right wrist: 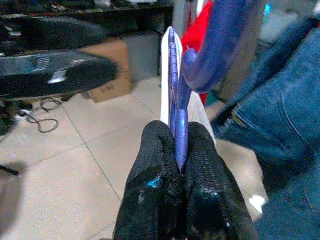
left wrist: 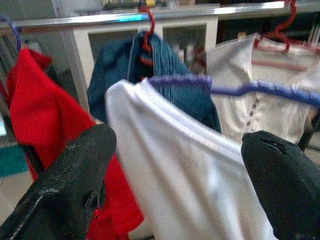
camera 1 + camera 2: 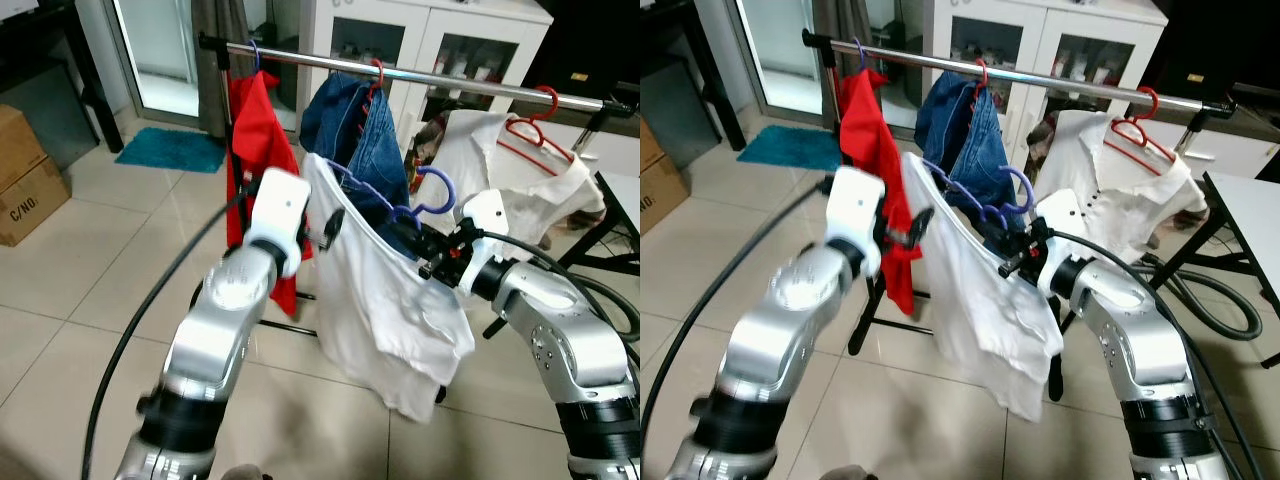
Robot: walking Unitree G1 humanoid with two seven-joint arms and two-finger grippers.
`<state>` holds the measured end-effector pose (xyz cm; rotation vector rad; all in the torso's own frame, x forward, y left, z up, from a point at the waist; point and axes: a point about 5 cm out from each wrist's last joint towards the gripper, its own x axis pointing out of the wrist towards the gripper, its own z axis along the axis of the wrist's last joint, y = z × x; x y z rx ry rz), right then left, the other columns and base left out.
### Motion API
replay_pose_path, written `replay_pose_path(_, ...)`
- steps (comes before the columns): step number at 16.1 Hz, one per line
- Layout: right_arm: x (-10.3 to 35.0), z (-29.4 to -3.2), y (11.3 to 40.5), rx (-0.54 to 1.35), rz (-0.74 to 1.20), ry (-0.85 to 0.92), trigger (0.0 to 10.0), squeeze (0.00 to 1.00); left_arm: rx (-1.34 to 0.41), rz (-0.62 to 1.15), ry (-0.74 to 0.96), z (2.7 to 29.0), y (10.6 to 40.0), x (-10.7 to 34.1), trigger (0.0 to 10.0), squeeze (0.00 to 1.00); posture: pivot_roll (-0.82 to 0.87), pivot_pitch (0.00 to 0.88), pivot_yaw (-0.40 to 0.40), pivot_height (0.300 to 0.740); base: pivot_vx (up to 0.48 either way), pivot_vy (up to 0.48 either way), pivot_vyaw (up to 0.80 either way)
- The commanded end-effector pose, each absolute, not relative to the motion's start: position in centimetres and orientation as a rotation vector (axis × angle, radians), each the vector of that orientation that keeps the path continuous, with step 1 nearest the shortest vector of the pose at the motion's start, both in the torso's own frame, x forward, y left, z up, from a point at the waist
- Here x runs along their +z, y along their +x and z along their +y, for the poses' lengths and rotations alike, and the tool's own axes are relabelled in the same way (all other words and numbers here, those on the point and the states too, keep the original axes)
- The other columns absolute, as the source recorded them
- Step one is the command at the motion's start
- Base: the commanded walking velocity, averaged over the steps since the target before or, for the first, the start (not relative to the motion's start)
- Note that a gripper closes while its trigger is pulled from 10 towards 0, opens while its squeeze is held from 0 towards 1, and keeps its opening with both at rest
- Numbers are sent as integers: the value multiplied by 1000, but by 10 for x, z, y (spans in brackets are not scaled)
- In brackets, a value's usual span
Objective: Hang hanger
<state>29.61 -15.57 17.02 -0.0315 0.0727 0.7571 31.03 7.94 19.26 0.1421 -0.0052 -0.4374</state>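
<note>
Steel clothes rail (image 3: pixel 470 80) spans the room ahead of me on its black stand, already carrying a red garment (image 3: pixel 262 150) at its left end, a pair of blue denim jeans (image 3: pixel 355 125) on a red hanger in the middle and a white buttoned shirt (image 3: pixel 500 165) on another red hanger (image 3: pixel 535 130) to the right. Below the rail and in front of the jeans I hold the task's thing, a purple plastic hanger (image 3: pixel 420 200) with a white t-shirt (image 3: pixel 385 290) draped over it and hanging down between my arms. My right gripper (image 1: pixel 179 150) has its two black fingers pressed tight on the hanger's flat purple arm, just below the hook. My left gripper (image 2: pixel 175 165) stands wide apart, empty, straddling the shirt's left shoulder without gripping it. The hook sits lower than the rail, so the hanging is not yet done. To do it well, I judge I should lift the hook above the bar, aim for the bare stretch between the jeans and the white buttoned shirt, keep the hook's mouth facing the rail, lower until the bar takes the weight, and let go only then. A white glass-fronted cabinet (image 3: pixel 430 45) behind the rail holds small items too blurred to identify.
</note>
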Motion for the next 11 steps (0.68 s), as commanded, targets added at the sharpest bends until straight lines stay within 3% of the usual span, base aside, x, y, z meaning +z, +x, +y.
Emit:
replay_pose_path(1,181,-154,293,785,15,-20,10000,0,-472,-10,131,75,315,195,10000,514,54,25,-59,740,0,0,0)
replay_pose_path(2,183,-154,292,802,3,-15,10000,0,-482,-6,143,74,319,195,10000,0,54,26,-59,740,0,0,0)
replay_pose_path(5,187,-153,290,830,-15,0,10000,0,-483,-8,173,74,330,193,10000,0,55,23,-61,740,0,0,0)
replay_pose_path(6,187,-154,289,835,-15,1,10000,0,-457,-22,200,74,337,196,353,0,56,22,-62,740,0,0,0)
replay_pose_path(11,186,-156,289,842,-12,-2,10000,0,-432,-57,195,71,343,200,0,0,55,16,-61,740,0,0,0)
